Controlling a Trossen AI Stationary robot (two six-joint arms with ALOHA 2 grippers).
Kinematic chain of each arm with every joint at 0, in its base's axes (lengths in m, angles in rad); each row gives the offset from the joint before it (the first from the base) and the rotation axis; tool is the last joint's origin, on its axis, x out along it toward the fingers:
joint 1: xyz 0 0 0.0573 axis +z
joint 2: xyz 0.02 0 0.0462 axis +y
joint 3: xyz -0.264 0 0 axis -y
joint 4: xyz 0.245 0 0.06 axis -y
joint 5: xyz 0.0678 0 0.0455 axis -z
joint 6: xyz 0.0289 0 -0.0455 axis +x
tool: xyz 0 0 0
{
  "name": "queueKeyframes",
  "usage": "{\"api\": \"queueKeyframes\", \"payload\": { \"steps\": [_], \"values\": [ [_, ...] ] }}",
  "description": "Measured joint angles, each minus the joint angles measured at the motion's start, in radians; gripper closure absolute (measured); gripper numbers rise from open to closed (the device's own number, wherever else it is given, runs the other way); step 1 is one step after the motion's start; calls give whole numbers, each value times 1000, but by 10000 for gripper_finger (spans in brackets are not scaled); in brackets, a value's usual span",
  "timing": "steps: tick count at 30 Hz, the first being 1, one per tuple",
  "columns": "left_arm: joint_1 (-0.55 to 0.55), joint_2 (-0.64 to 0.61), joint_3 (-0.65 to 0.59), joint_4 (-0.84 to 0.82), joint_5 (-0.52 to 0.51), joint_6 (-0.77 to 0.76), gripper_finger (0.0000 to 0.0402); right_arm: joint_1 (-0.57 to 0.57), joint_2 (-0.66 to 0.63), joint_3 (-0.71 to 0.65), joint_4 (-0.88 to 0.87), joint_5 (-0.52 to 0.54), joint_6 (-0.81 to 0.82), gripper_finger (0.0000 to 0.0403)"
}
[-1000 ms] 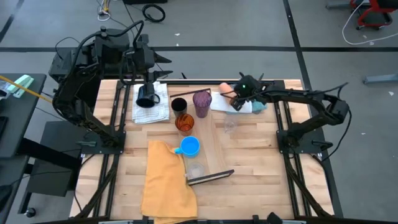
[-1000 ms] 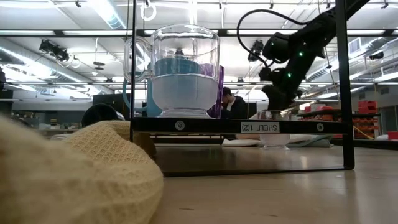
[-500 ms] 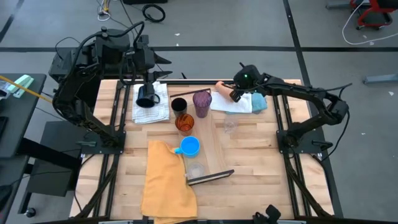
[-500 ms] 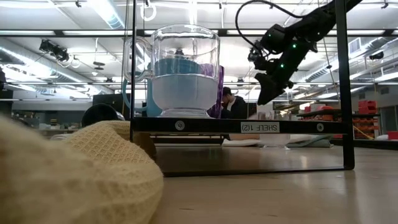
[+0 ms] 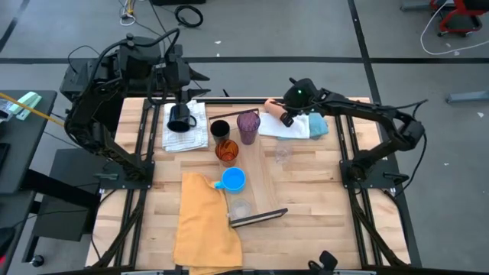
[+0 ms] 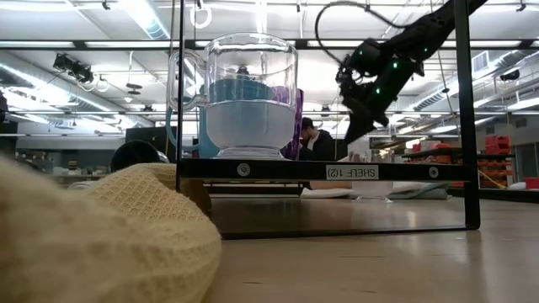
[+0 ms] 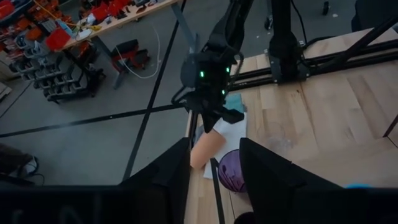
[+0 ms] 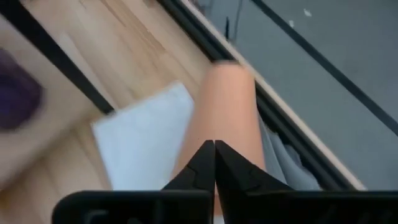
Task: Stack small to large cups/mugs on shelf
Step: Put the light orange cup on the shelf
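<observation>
**Cups waiting on the long wooden shelf**

The right gripper [image 5: 287, 116] hangs above the peach plastic cup [image 5: 270, 106], which lies on its side on a white folded cloth [image 5: 280, 127] at the table's 1 o'clock. Its fingers are pressed together and hold nothing.

The left gripper [image 5: 177, 107] is at 11 o'clock, partly open high above the dark navy mug [image 5: 178, 119] on a pale cloth.

On the long pale wooden shelf [image 5: 263, 183] stand a black cup [image 5: 219, 128], a see-through purple tumbler [image 5: 247, 126], a see-through orange tumbler [image 5: 226, 150], a bright blue mug [image 5: 232, 179] and one clear mug. I cannot tell if any cup has something in it.

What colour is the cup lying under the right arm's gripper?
Peach cup, clearest in the right wrist view.
</observation>
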Motion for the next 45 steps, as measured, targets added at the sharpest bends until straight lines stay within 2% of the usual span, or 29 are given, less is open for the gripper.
{"api": "queueKeyframes", "payload": {
  "steps": [4,9,14,18,23,26,36,45],
  "values": [
    [0,0,0,-2,0,11,262,0,-34,8,-10,-35,-8,350],
    [0,0,0,-2,0,14,263,-7,-54,36,-50,-57,-23,274],
    [0,0,0,-1,0,16,254,-23,-54,59,-174,-48,-159,206],
    [0,0,0,-3,0,17,248,-28,-54,59,-224,13,-315,173],
    [0,0,0,-7,0,18,246,-27,-54,59,-204,79,-550,165],
    [0,0,0,-9,0,19,250,-28,-54,59,-215,87,-623,169],
    [0,0,0,-9,0,18,253,-21,35,59,-224,71,-628,170],
    [0,0,0,-9,0,16,254,-21,114,59,-151,71,-633,176]
  ]
}}
